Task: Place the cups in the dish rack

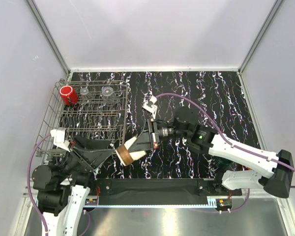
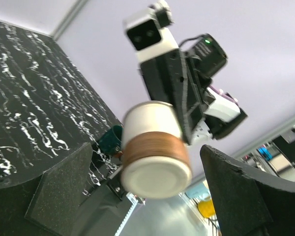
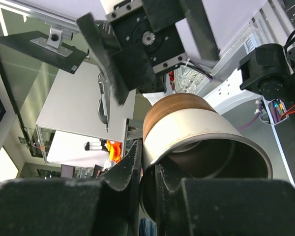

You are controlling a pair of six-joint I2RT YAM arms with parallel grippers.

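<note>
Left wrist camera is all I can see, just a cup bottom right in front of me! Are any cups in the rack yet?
Observer: Yes. From above, a red cup is in the far left corner of the dish rack.
Operator: Is it all alone?
Observer: No, two clear cups sit beside it in the same far row.
Operator: How is my cup being held?
Observer: The right wrist view shows the right gripper pinching the cream cup by its rim, one finger inside the mouth.
</note>
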